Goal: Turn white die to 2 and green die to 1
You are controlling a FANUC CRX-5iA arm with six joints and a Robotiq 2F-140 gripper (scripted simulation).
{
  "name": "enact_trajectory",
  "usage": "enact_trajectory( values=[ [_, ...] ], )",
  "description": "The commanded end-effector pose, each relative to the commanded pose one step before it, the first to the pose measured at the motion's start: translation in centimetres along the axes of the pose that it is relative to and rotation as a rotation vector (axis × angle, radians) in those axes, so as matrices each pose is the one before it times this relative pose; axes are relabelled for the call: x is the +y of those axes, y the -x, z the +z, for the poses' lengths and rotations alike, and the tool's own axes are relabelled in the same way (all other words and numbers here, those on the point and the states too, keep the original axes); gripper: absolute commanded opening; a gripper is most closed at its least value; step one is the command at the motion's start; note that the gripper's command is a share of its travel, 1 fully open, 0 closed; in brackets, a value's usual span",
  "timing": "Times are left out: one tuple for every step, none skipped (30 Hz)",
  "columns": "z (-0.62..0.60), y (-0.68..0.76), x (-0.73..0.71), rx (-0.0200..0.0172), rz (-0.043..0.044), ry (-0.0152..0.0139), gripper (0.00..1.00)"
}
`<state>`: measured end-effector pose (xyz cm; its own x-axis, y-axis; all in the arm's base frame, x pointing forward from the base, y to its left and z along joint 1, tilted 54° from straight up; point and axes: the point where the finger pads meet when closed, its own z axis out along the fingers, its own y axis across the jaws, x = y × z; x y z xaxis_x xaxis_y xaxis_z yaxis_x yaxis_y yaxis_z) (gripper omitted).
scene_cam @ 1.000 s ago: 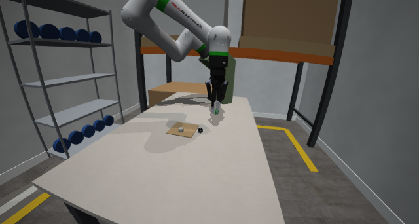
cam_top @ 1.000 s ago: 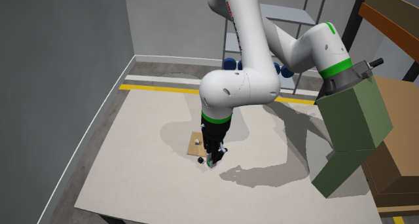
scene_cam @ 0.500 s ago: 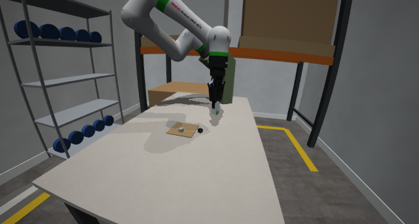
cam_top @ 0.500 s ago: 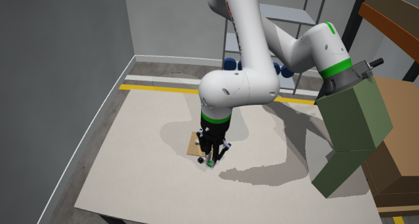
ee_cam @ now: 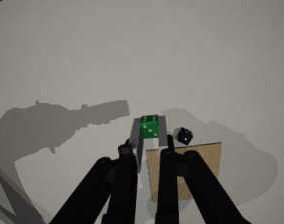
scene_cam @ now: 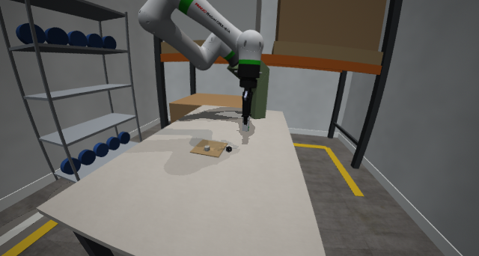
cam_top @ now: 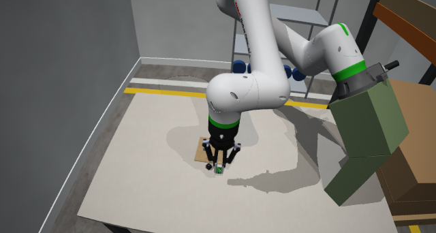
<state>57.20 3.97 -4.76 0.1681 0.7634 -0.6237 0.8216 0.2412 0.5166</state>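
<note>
The green die [cam_top: 219, 170] [ee_cam: 149, 131] is pinched between the pads of my gripper [cam_top: 219, 167] [scene_cam: 245, 126] [ee_cam: 150, 127], which is shut on it and holds it above the table. In the wrist view, a green face with a few white pips faces the camera. The white die [scene_cam: 206, 148] sits on the tan mat [cam_top: 200, 156] [scene_cam: 215, 154] [ee_cam: 210, 160]; the fingers hide it in the wrist view and its top number is not readable. The black die [cam_top: 208, 166] [scene_cam: 229, 149] [ee_cam: 185, 135] lies on the table just off the mat's edge.
The pale table [cam_top: 153, 192] [scene_cam: 187, 196] carries the mat. The green pedestal [cam_top: 361, 124] [scene_cam: 260, 95] stands at the robot's base. Cardboard boxes [cam_top: 419, 137] are beside it, and a metal shelf [scene_cam: 82, 89] with blue rollers stands beyond the table.
</note>
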Motion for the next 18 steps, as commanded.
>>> enact_trajectory(
  values=[
    [0.037,0.018,0.097,0.00066,-0.1734,-0.01448,0.09],
    [0.012,0.011,0.011,0.0,-0.02973,0.0,0.09],
    [0.003,0.003,0.003,0.0,-0.00833,0.0,0.09],
    [0.02,0.019,0.017,0.0,-0.05079,0.00001,0.09],
    [0.011,0.011,0.009,0.0,-0.02932,0.0,0.09],
    [0.002,0.002,0.002,0.0,-0.00543,0.0,0.09],
    [0.021,0.021,0.017,-0.00001,-0.05399,0.00001,0.09],
    [0.01,0.011,0.008,0.0,-0.02637,0.0,0.09],
    [0.012,0.013,0.009,0.0,-0.03152,0.0,0.09],
    [0.012,0.013,0.008,0.0,-0.03038,0.0,0.09],
    [0.0,0.0,0.0,0.0,0.0,0.0,0.09],
    [0.0,0.0,0.0,0.0,0.0,0.0,0.09],
    [0.005,0.006,0.003,0.0,-0.01283,0.0,0.09],
    [0.027,0.03,0.017,-0.00001,-0.0687,0.00001,0.09],
    [0.021,0.025,0.011,-0.00001,-0.0536,0.00001,0.09],
    [0.003,0.004,0.002,0.0,-0.00877,0.0,0.09],
    [0.016,0.02,0.008,-0.00001,-0.04185,0.0,0.09],
    [0.005,0.007,0.002,0.0,-0.01395,0.0,0.09]
  ],
)
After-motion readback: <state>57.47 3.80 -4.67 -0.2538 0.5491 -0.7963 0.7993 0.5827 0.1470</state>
